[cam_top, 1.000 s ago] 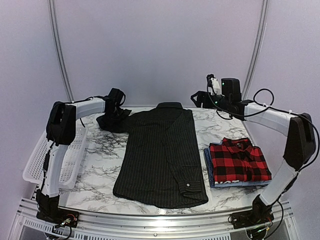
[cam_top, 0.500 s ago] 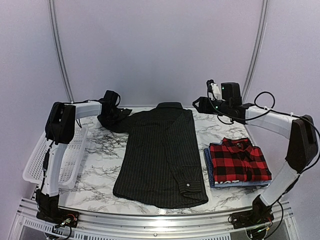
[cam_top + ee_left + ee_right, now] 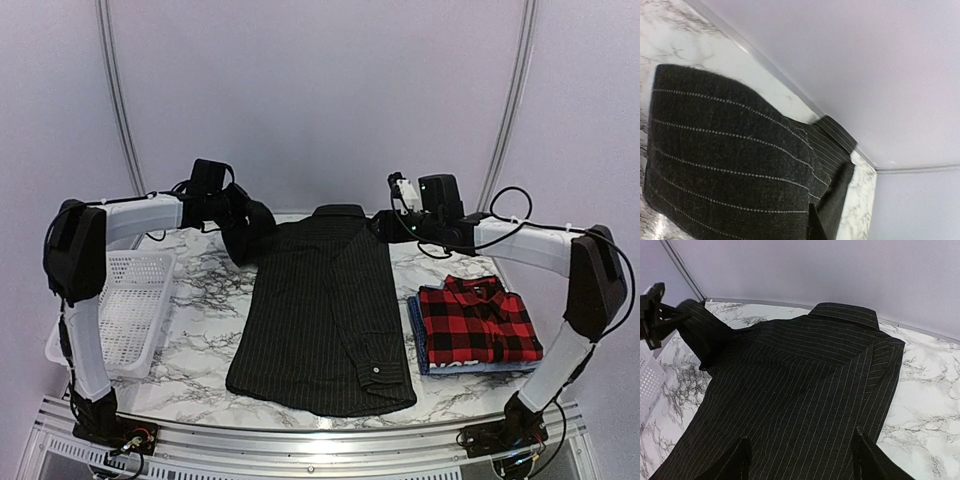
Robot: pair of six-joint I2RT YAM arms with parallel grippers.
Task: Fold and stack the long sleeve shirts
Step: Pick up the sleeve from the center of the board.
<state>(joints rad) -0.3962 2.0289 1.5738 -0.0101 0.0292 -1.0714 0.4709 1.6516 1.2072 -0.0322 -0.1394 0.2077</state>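
**The black pinstriped shirt** (image 3: 325, 310) lies flat and lengthwise in the middle of the marble tabletop (image 3: 200, 290), with its collar (image 3: 338, 211) toward the far edge and its hem toward the arm bases. One sleeve appears already laid over the body along the right side, its buttoned cuff (image 3: 385, 372) near the hem. The other sleeve (image 3: 250, 238) is gathered up at the far left shoulder.

The left claw (image 3: 238, 215) is clamped together on that sleeve and holds it clear of the tabletop. In its own wrist view, striped cloth fills the lower left of the frame. The right claw (image 3: 383, 225) hovers at the far right shoulder, its fingers (image 3: 867, 460) apart with nothing gripped and the cloth below them.

We judge the step in hand to be the sleeve fold. The next move calls for carrying the raised sleeve across toward the middle, keeping it taut, and releasing it only once it lies flat on the body.

At the right, well apart from the black shirt, a folded red plaid shirt (image 3: 478, 322) rests on a folded blue shirt (image 3: 414, 335). A white basket (image 3: 130, 300) sits at the left edge, beneath the left arm. Nothing lies across the sleeve's path. The one hindrance we see is the right claw, which is close to where the sleeve should land.
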